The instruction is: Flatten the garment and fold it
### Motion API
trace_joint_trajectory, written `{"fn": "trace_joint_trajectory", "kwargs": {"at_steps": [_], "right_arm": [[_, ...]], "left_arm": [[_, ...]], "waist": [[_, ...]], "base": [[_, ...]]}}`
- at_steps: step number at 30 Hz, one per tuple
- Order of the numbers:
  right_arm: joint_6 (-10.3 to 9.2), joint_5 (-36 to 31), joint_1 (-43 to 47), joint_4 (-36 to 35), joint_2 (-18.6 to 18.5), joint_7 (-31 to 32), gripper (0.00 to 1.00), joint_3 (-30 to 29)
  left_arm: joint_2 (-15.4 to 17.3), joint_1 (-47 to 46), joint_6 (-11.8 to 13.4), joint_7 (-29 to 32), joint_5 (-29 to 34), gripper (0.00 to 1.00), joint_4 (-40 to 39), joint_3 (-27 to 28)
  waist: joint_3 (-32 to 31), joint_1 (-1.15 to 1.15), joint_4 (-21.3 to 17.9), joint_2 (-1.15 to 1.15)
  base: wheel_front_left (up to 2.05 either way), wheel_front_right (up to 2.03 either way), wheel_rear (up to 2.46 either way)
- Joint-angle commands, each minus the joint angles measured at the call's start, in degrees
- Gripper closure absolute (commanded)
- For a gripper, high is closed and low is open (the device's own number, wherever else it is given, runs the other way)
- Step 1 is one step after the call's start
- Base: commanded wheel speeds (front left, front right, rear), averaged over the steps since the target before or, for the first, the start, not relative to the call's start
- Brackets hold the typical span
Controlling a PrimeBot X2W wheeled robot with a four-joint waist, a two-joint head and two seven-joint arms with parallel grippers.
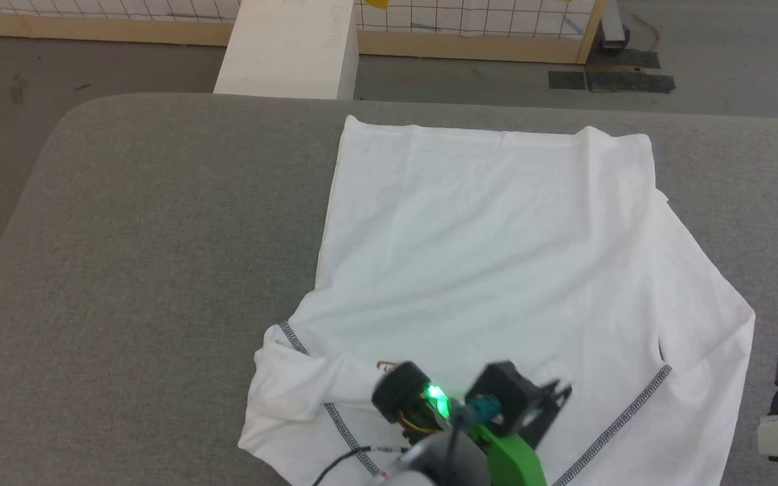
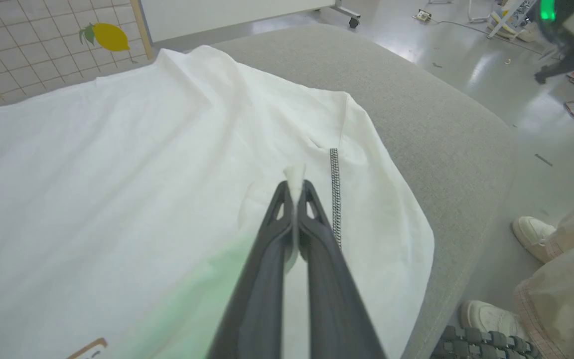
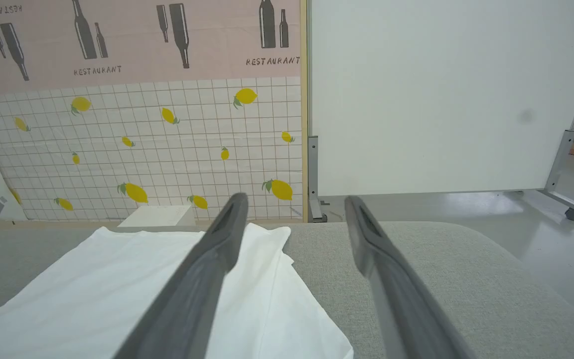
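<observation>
While the left gripper (image 2: 295, 188) pinches a soft fold of the white garment (image 2: 117, 189), grey stitching (image 2: 335, 189) runs just beside it. The right gripper (image 3: 294, 209) stands spread.

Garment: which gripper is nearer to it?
Left. The left gripper has its jaws shut on a pinch of the garment; the right gripper hangs open beside it, over the grey surface.

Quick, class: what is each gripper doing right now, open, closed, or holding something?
Left gripper: closed, pinching the garment.
Right gripper: open, holding nothing.
</observation>
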Motion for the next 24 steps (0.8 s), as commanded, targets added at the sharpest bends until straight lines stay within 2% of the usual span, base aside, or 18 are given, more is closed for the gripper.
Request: {"fn": "trace_joint_trajectory", "kwargs": {"at_steps": [1,4,6,12,17,24], "right_arm": [[-0.09,-0.57,-0.68,-0.08,0.04,-0.08,0.0,0.08],[-0.09,-0.66,-0.75,-0.05,0.04,0.05,0.0,0.39],[-0.09,-0.68,-0.82,0.04,0.04,0.07,0.0,0.56],[-0.09,-0.39,-1.08,0.33,0.04,0.09,0.0,0.88],[-0.09,-0.1,-1.84,0.81,0.04,-0.1,0.0,1.54],[-0.09,-0.09,-2.55,1.44,0.04,-0.4,0.0,1.52]], "left_arm": [[-0.29,-1.04,-0.87,0.46,-0.83,1.0,1.93,-1.54],[-0.35,-1.48,-1.85,2.46,-3.51,1.0,5.1,-4.85],[-0.37,-2.17,-1.58,2.74,-5.36,1.0,5.63,-6.54],[-0.38,-5.32,0.29,2.51,-8.54,1.0,7.94,-11.18],[-0.38,-7.78,1.69,2.86,-10.17,1.0,14.08,-15.05],[-0.38,-9.31,3.69,4.53,-16.43,1.0,18.91,-18.08]], "waist": [[0.01,0.0,-0.14,0.0],[0.05,0.0,-0.46,0.0],[0.15,0.0,-0.68,0.0],[0.95,0.0,-1.34,0.0],[1.42,0.0,-2.21,0.0],[1.75,0.0,-2.95,0.0]], "base": [[0.0,0.0,0.0],[0.0,0.0,0.0],[0.0,0.0,0.0],[0.0,0.0,0.0],[0.0,0.0,0.0],[0.0,0.0,0.0]]}}
